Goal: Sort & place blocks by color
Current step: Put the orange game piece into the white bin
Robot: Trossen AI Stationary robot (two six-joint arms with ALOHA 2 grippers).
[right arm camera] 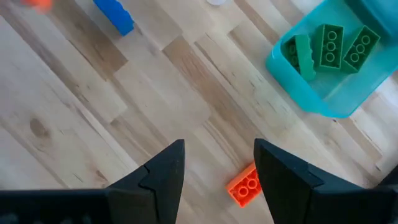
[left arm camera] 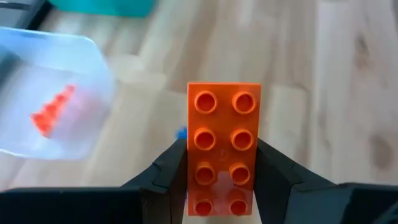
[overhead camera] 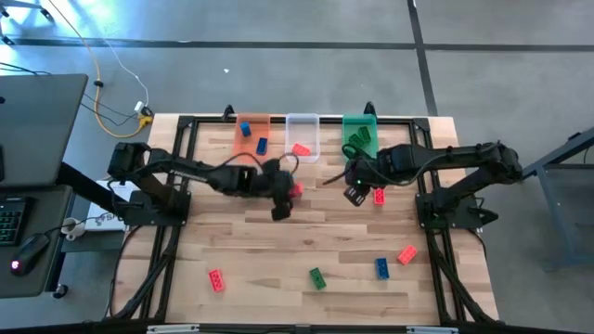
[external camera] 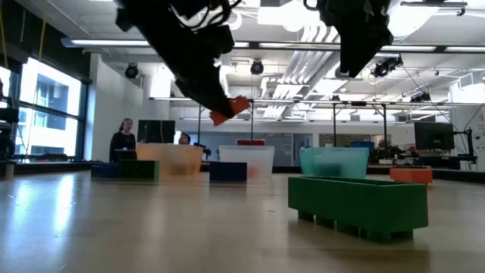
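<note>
Gripping red block (left arm camera: pixel 224 155) aloft: left pincer (left arm camera: pixel 221 177) | right pincer (right arm camera: pixel 217 165): parted, empty, above table (overhead camera: pixel 278 250)

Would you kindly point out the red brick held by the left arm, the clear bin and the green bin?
red brick (left arm camera: pixel 224 143), left wrist view, middle of its studded face.
clear bin (overhead camera: pixel 303 122), high view, far rim.
green bin (right arm camera: pixel 298 99), right wrist view, near wall.

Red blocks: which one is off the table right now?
The red block clamped in the left gripper, held in the air short of the clear bin. The other loose red blocks lie on the wood, including one below the open right gripper.
</note>
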